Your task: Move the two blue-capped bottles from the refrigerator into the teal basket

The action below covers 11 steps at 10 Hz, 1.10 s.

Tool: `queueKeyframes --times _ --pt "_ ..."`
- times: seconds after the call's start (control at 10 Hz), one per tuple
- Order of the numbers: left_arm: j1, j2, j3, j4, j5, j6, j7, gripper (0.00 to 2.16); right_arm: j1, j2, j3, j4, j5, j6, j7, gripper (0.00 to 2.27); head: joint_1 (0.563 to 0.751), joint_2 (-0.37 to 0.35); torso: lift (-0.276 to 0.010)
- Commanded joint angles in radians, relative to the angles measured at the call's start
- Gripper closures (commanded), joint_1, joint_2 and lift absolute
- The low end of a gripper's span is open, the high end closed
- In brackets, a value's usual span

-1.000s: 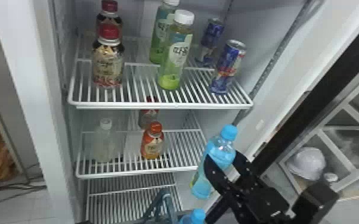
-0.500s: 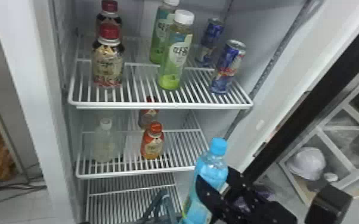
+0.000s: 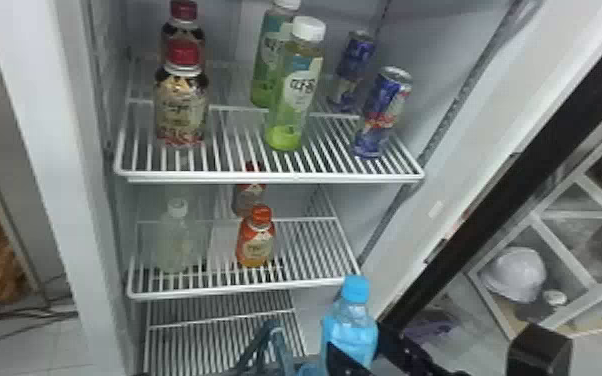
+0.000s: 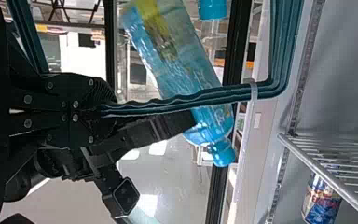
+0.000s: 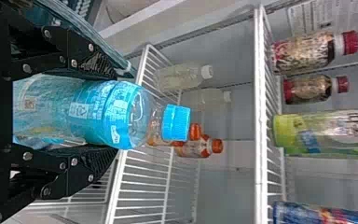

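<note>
Head view: blue-capped bottle point(image 3: 349, 330) is sitting bottom, right of centre; right hand point(image 5: 116, 112) is pinching it. Left hand point(image 4: 103, 108) is clamping teal basket handle point(image 4: 191, 99). Off-centre drop could be snagging handle, tipping basket.

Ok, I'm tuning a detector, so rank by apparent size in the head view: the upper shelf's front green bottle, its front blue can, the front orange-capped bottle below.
1. Front green bottle, largest
2. Front blue can
3. Front orange-capped bottle, smallest
</note>
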Motion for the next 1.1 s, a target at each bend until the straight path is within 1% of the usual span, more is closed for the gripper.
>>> queueKeyframes --times 0.0,0.3,0.4,0.6,0.7,0.9,1.0 --pt "0.0 0.0 -0.001 0.0 -0.002 0.0 0.0 1.15 0.004 0.0 0.001 -0.007 -0.001 0.029 0.0 0.66 0.695 -0.35 -0.136" --pt "-0.002 0.0 -0.001 0.0 -0.002 0.0 0.001 1.15 -0.011 -0.009 0.024 0.024 -0.002 0.056 0.004 0.63 0.695 -0.35 -0.136" --pt "-0.002 0.0 -0.001 0.0 0.001 0.0 0.001 1.15 -0.019 -0.011 0.024 0.042 -0.001 0.061 0.016 0.51 0.695 -0.35 -0.136" --pt "0.0 0.0 0.0 0.0 0.001 0.0 0.0 1.15 -0.041 -0.011 0.023 0.069 0.002 0.031 0.034 0.41 0.695 -0.35 -0.136" --pt "0.0 -0.002 0.003 0.0 0.001 0.0 0.001 1.15 -0.058 -0.001 0.02 0.093 0.004 -0.03 0.04 0.4 0.695 -0.35 -0.136" --pt "0.002 -0.003 0.002 0.0 0.003 0.0 0.001 1.15 -0.095 0.045 0.0 0.14 0.03 -0.182 0.05 0.4 0.695 -0.35 -0.136" --pt "0.002 -0.003 0.002 0.0 0.001 0.0 0.001 1.15 -0.097 0.048 0.001 0.15 0.065 -0.266 0.048 0.4 0.695 -0.35 -0.136"
